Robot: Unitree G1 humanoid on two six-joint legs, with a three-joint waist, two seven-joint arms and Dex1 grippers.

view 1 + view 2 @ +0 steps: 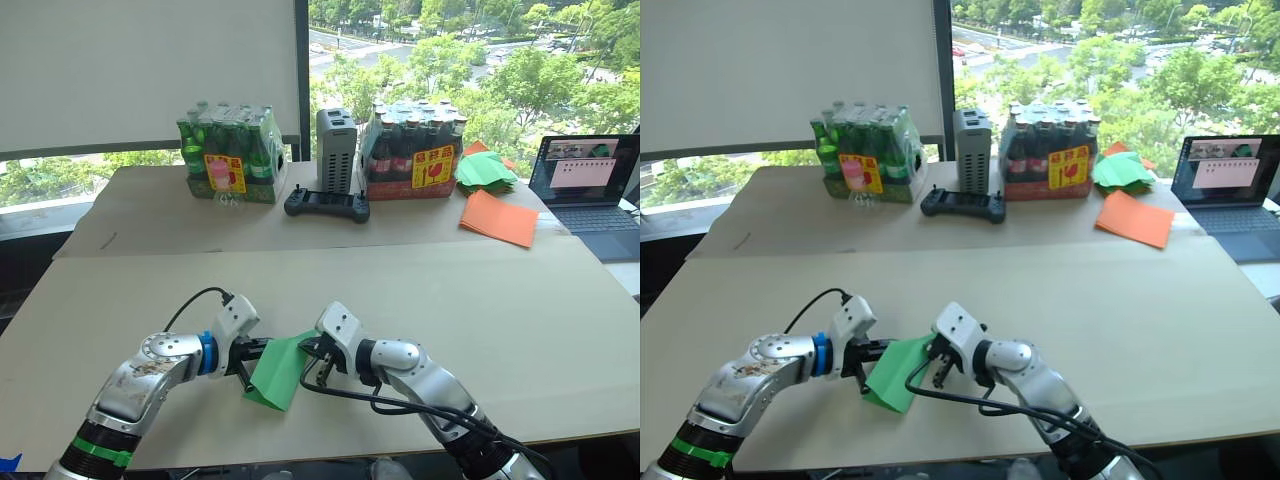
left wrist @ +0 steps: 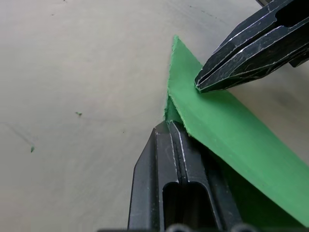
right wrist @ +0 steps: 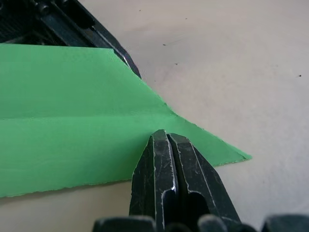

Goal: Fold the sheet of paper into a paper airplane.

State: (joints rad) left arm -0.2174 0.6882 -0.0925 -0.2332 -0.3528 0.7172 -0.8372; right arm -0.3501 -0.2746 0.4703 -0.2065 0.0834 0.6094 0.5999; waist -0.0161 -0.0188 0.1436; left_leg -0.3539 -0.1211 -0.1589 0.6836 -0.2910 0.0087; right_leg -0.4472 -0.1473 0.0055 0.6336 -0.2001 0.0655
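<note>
Both arms meet low over the near edge of the surface [image 1: 520, 330], and the green paper [image 1: 277, 372] rests on the board between them. It is folded already, with a crease running its length and one end coming to a point. The left claw [image 2: 170, 126] has its fingers pressed together on one edge of the paper, near the pointed end. The right claw [image 3: 167, 137] is likewise closed tight, pressing down on top of the paper, close by the crease. The two claws are near each other, tips almost facing, with the paper lying between them.

Farther back on the surface stand two shrink-wrapped packs of bottles, a green pack [image 1: 230, 152] to the left and a darker pack [image 1: 412, 150] to the right, with a grey box [image 1: 336, 150] upright between them and a black controller [image 1: 326, 204] lying just in front. To the right lie a heap of green papers [image 1: 485, 170], some orange sheets [image 1: 499, 217] and an open laptop [image 1: 590, 182].
</note>
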